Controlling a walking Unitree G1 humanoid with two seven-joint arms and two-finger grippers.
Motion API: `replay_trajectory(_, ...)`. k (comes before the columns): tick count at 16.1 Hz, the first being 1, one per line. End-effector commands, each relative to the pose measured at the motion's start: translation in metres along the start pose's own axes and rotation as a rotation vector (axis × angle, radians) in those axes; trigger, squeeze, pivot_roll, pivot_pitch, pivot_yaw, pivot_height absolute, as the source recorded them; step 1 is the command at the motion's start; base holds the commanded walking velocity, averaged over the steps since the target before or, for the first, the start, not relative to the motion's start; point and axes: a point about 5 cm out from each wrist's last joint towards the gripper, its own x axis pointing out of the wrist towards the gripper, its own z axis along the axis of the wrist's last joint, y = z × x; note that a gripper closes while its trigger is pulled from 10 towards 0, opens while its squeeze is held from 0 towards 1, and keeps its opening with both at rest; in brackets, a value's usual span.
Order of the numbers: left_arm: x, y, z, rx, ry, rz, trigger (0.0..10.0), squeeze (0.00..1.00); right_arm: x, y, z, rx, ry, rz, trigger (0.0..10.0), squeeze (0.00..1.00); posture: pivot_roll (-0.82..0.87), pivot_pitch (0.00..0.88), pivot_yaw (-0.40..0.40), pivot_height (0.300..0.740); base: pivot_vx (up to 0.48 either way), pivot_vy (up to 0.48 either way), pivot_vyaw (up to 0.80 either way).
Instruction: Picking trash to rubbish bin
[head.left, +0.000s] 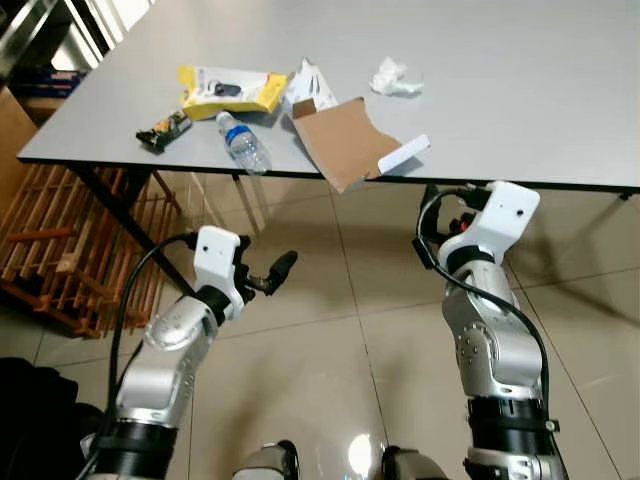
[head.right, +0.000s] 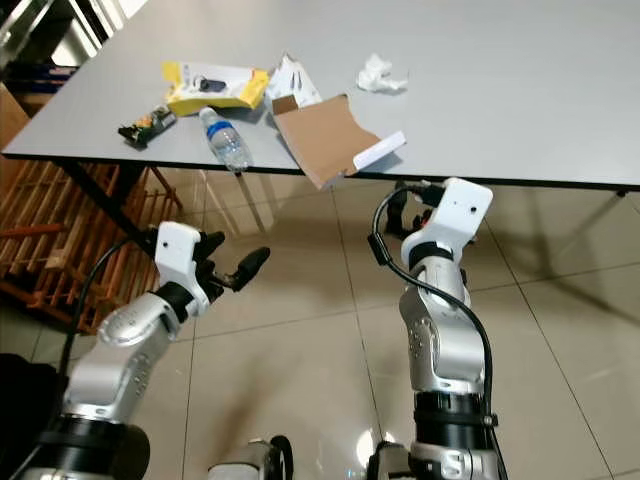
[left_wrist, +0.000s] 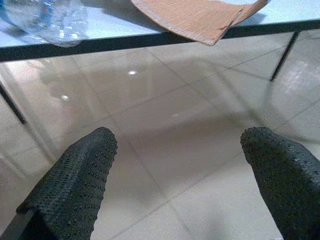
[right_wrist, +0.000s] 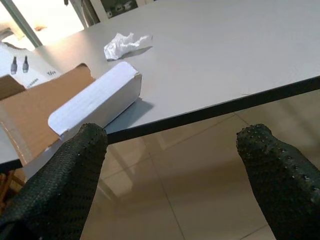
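Trash lies on the grey table (head.left: 540, 100): a yellow package (head.left: 232, 92), a dark snack wrapper (head.left: 163, 130), a clear plastic bottle (head.left: 243, 142), a white leaflet (head.left: 312, 86), a crumpled tissue (head.left: 396, 78), and brown cardboard (head.left: 342, 142) with a small white box (head.left: 404, 154) overhanging the front edge. My left gripper (head.left: 268, 274) is open and empty, at table height in front of the edge, near the bottle (left_wrist: 45, 20). My right gripper (right_wrist: 170, 145) is open and empty just in front of the table's front edge, near the white box (right_wrist: 95, 102).
A wooden slatted rack (head.left: 60, 250) stands on the left beside the black table legs (head.left: 120, 210). Beige glossy tiles (head.left: 350, 350) stretch under and in front of the table.
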Motion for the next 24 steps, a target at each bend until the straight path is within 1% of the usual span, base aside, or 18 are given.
replay_trajectory(1, -0.004, -0.001, 0.009, -0.021, -0.001, -0.056, 10.0, 0.0, 0.003, 0.006, 0.0, 0.015, 0.002, 0.032, 10.0, 0.0, 0.06, 0.21, 0.098, 0.74, 0.0, 0.0, 0.0)
replay_trajectory(3, -0.007, -0.013, 0.012, -0.076, 0.002, -0.138, 10.0, 0.0, 0.005, 0.008, 0.001, 0.019, 0.0, 0.038, 10.0, 0.0, 0.07, 0.216, 0.097, 0.74, 0.0, 0.0, 0.0)
replay_trajectory(4, -0.007, -0.017, 0.012, -0.091, 0.011, -0.198, 10.0, 0.0, 0.006, 0.008, 0.001, 0.02, -0.001, 0.039, 10.0, 0.0, 0.07, 0.219, 0.096, 0.74, 0.0, 0.0, 0.0)
replay_trajectory(5, -0.015, -0.027, 0.015, -0.095, 0.03, -0.289, 10.0, 0.0, 0.008, 0.008, 0.001, 0.021, 0.001, 0.042, 10.0, 0.0, 0.07, 0.222, 0.096, 0.74, 0.0, 0.0, 0.0)
replay_trajectory(6, -0.018, -0.03, 0.017, -0.083, 0.035, -0.318, 10.0, 0.0, 0.008, 0.008, 0.0, 0.021, 0.002, 0.043, 10.0, 0.0, 0.07, 0.222, 0.096, 0.74, 0.0, 0.0, 0.0)
replay_trajectory(8, -0.026, -0.032, 0.019, -0.035, 0.061, -0.356, 10.0, 0.0, 0.007, 0.009, -0.001, 0.024, 0.006, 0.047, 10.0, 0.0, 0.08, 0.227, 0.096, 0.74, 0.0, 0.0, 0.0)
replay_trajectory(10, -0.028, -0.027, 0.02, -0.004, 0.073, -0.327, 10.0, 0.0, 0.007, 0.011, -0.003, 0.035, 0.01, 0.056, 10.0, 0.0, 0.08, 0.228, 0.098, 0.74, 0.0, 0.0, 0.0)
replay_trajectory(12, -0.026, -0.027, 0.022, -0.011, 0.068, -0.307, 10.0, 0.0, 0.01, 0.016, -0.004, 0.057, 0.018, 0.084, 10.0, 0.0, 0.09, 0.235, 0.099, 0.74, 0.0, 0.0, 0.0)
replay_trajectory(13, -0.028, -0.028, 0.024, -0.016, 0.073, -0.314, 10.0, 0.0, 0.012, 0.018, -0.003, 0.07, 0.02, 0.093, 10.0, 0.0, 0.09, 0.239, 0.097, 0.74, 0.0, 0.0, 0.0)
replay_trajectory(15, -0.031, -0.029, 0.026, -0.013, 0.082, -0.327, 10.0, 0.0, 0.015, 0.02, -0.001, 0.065, 0.016, 0.099, 10.0, 0.0, 0.1, 0.251, 0.097, 0.74, 0.0, 0.0, 0.0)
replay_trajectory(16, -0.033, -0.027, 0.029, 0.004, 0.082, -0.331, 10.0, 0.0, 0.016, 0.021, 0.0, 0.063, 0.014, 0.105, 10.0, 0.0, 0.11, 0.256, 0.098, 0.74, 0.0, 0.0, 0.0)
replay_trajectory(18, -0.034, -0.018, 0.035, 0.03, 0.074, -0.308, 10.0, 0.0, 0.016, 0.021, -0.001, 0.062, 0.014, 0.108, 10.0, 0.0, 0.11, 0.257, 0.099, 0.74, 0.0, 0.0, 0.0)
replay_trajectory(19, -0.033, -0.012, 0.042, 0.02, 0.042, -0.273, 10.0, 0.0, 0.017, 0.021, -0.002, 0.064, 0.014, 0.11, 10.0, 0.0, 0.11, 0.257, 0.1, 0.74, 0.0, 0.0, 0.0)
replay_trajectory(20, -0.032, -0.011, 0.046, 0.013, 0.018, -0.261, 10.0, 0.0, 0.017, 0.021, -0.003, 0.064, 0.016, 0.11, 10.0, 0.0, 0.11, 0.255, 0.1, 0.74, 0.0, 0.0, 0.0)
replay_trajectory(22, -0.029, -0.013, 0.054, 0.007, -0.031, -0.243, 10.0, 0.0, 0.016, 0.021, -0.005, 0.063, 0.018, 0.11, 10.0, 0.0, 0.11, 0.254, 0.1, 0.74, 0.0, 0.0, 0.0)
replay_trajectory(24, -0.028, -0.015, 0.057, -0.005, -0.049, -0.235, 10.0, 0.0, 0.016, 0.02, -0.005, 0.06, 0.018, 0.109, 10.0, 0.0, 0.11, 0.254, 0.1, 0.74, 0.0, 0.0, 0.0)
